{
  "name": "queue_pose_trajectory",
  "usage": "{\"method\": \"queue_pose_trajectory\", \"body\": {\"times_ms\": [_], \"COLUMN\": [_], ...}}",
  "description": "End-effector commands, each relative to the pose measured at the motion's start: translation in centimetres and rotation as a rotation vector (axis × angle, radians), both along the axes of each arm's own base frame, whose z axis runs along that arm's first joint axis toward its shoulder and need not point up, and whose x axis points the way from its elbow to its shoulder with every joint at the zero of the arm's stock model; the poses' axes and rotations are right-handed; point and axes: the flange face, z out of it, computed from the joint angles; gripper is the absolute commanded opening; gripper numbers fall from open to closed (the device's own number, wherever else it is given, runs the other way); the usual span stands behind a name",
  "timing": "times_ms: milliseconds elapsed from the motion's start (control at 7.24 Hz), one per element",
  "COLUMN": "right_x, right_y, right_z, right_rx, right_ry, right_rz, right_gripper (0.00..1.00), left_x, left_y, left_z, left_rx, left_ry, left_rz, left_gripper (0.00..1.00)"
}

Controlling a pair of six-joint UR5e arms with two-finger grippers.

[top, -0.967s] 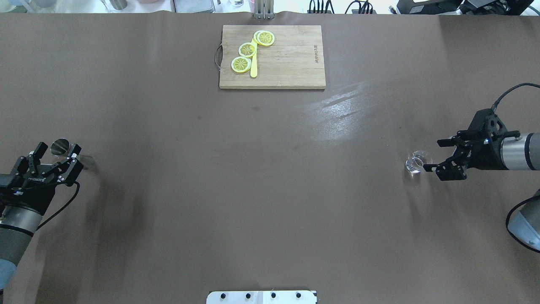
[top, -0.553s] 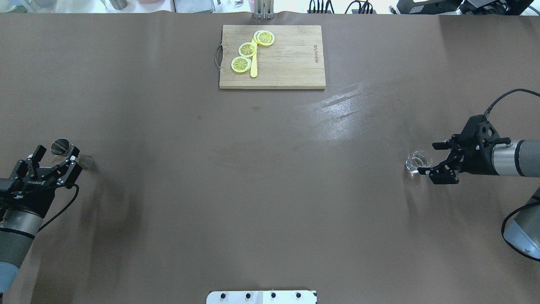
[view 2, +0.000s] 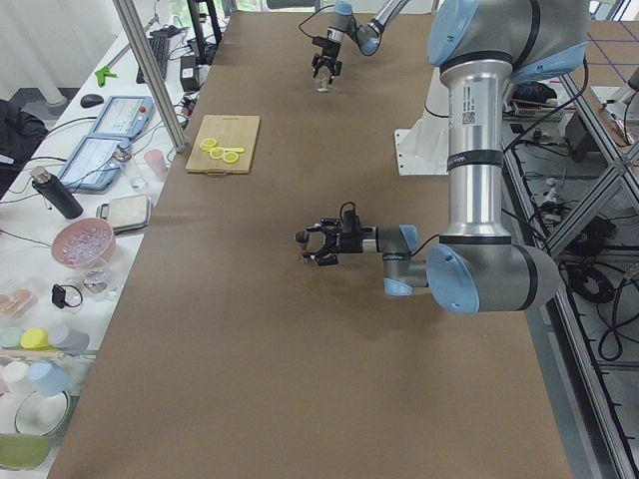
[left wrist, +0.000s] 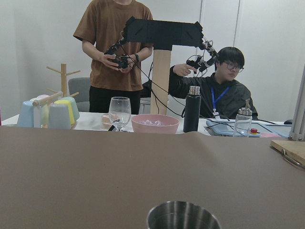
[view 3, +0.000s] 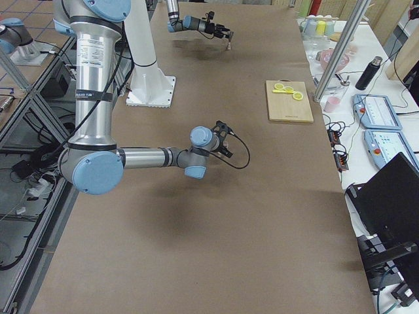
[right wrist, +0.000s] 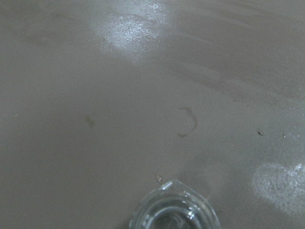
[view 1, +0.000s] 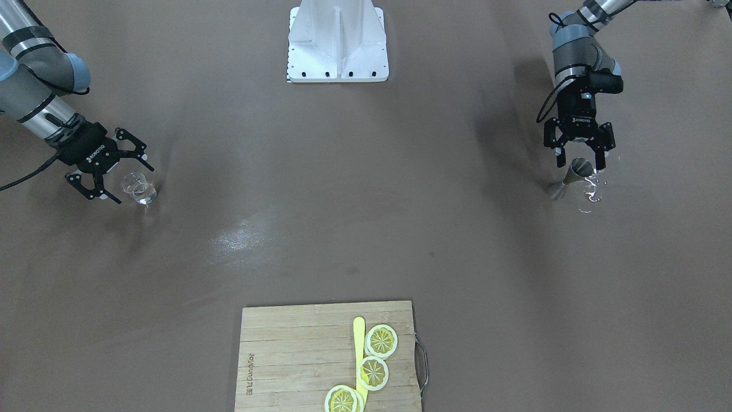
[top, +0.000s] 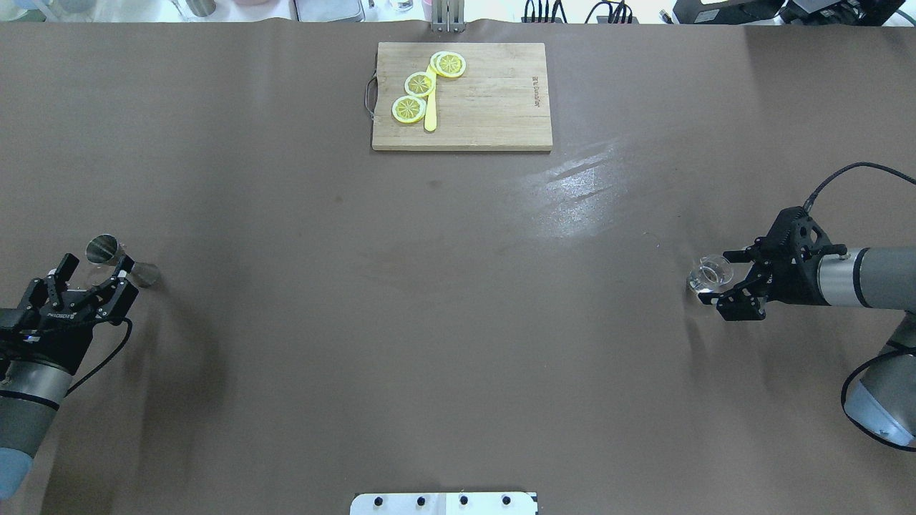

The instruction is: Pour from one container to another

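The silver metal jigger stands upright at the table's left end, also seen in the front view. My left gripper is open, one finger on each side of the jigger's upper cone, and no contact shows. The jigger's rim fills the bottom of the left wrist view. The clear glass tumbler stands at the right end. My right gripper is open with its fingertips flanking the glass. The right wrist view shows the glass rim at its bottom edge.
A wooden cutting board with lemon slices and a yellow knife lies at the far middle. The robot's white base plate is at the near edge. Beyond the table's far edge stand a wine glass, a pink bowl and two people.
The left gripper has drawn back and down around the jigger. The right gripper has slid left until its open fingers flank the glass. Neither container has moved.
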Motion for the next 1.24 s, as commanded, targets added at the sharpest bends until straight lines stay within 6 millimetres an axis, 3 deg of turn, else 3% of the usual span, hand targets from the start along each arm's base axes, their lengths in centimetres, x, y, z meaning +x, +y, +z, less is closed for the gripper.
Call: {"method": "queue_pose_trajectory", "body": {"times_ms": [0,138,414,829,1105], "right_x": [-1.1,-1.5,-1.4,-1.1,-1.1], "right_y": [-0.6,-0.8,-0.8,-0.5,-0.5], "right_z": [0.0,-0.5,-0.1,0.3,0.4], "right_rx": [0.002,0.008,0.005,0.004,0.005], "right_ry": [-0.002,-0.007,-0.003,0.0,0.002], "right_rz": [-0.005,-0.007,-0.009,-0.008,-0.007], "right_gripper": [0.9,0.81,0.75,0.75,0.72], "left_x": [0.4,0.8,2.6,3.4,3.8], "left_y": [0.0,-0.1,-0.6,-0.8,-0.9], "left_z": [0.6,0.9,0.9,0.9,0.6], "left_rx": [-0.007,-0.007,-0.033,-0.033,-0.035], "left_ry": [-0.017,-0.031,-0.044,-0.036,-0.011], "left_rz": [0.0,-0.013,-0.052,-0.059,-0.062], "left_gripper": [0.94,0.94,0.94,0.93,0.8]}}
